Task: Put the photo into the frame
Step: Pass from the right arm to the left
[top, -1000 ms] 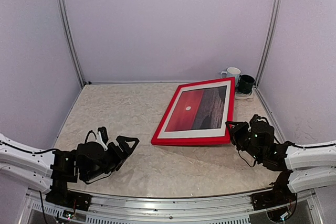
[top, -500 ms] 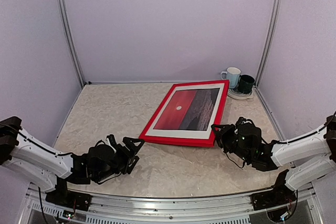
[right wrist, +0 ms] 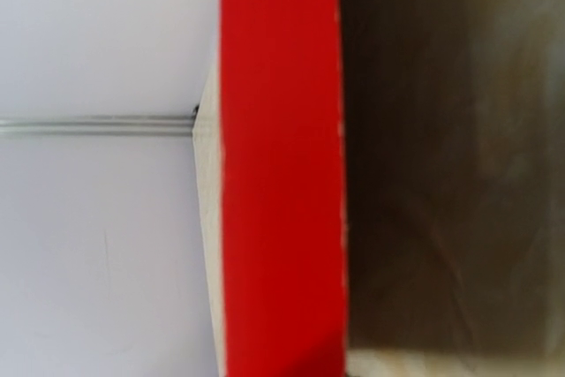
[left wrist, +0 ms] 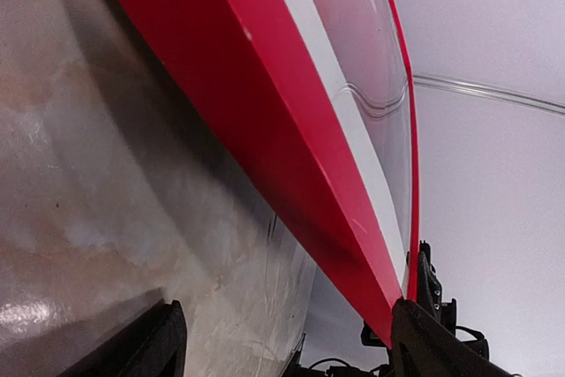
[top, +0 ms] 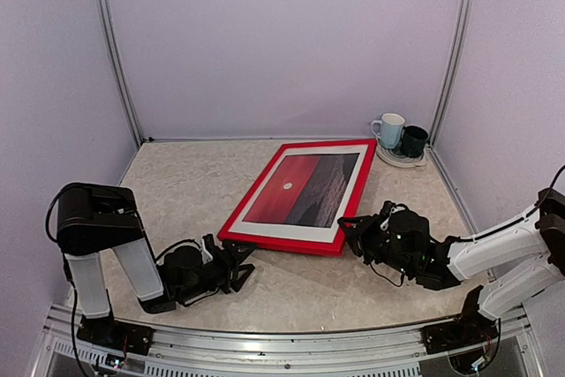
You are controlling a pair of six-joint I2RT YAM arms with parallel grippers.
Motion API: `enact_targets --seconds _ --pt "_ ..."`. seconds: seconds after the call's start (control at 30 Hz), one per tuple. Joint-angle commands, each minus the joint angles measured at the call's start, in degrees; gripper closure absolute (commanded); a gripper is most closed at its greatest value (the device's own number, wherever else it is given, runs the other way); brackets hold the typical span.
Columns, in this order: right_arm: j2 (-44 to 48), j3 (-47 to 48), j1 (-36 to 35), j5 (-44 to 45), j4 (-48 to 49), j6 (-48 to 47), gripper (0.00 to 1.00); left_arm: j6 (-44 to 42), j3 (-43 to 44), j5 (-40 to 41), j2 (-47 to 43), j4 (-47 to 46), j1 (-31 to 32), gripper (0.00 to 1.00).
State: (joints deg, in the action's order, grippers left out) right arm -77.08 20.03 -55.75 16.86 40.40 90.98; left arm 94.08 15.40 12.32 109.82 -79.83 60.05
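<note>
The red frame lies across the middle of the table, its right side raised a little, with the red sunset photo and its white border showing inside it. My right gripper is shut on the frame's near right corner; in the right wrist view the red frame edge runs down the middle of the picture and hides the fingers. Low on the table, my left gripper sits just in front of the near left corner. In the left wrist view it is open, and the frame's red edge runs down to its right finger.
A white mug and a dark mug stand on a plate at the back right corner. The left arm's elbow rises at the near left. Marbled tabletop lies bare left of the frame.
My right gripper has carried the frame left and nearer, turning it. The left gripper has slid right up to the frame's near left corner, its elbow rising and its jaws narrowing a little.
</note>
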Motion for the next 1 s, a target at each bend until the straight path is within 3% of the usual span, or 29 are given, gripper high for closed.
enact_targets --seconds 0.0,0.37,0.7,0.83,0.97 --pt "-2.84 2.08 -2.53 -7.45 -1.29 0.96 0.97 2.53 -0.88 -1.86 6.19 -17.02 -1.06 0.21" --pt "-6.30 2.64 -5.75 -7.52 0.82 2.52 0.97 -1.52 -0.69 3.23 0.73 -11.73 -1.27 0.22" --pt "-9.01 3.17 -8.11 -7.26 2.42 3.74 0.96 -1.58 -0.49 3.46 1.76 -14.61 -1.43 0.55" --pt "-8.91 2.79 -8.32 -7.51 2.13 4.03 0.92 -1.33 -1.04 3.88 2.71 -16.62 -1.44 0.60" --pt "-7.23 1.78 -8.42 -7.11 0.37 3.96 0.81 -1.48 -1.80 4.29 2.62 -17.17 -1.50 0.64"
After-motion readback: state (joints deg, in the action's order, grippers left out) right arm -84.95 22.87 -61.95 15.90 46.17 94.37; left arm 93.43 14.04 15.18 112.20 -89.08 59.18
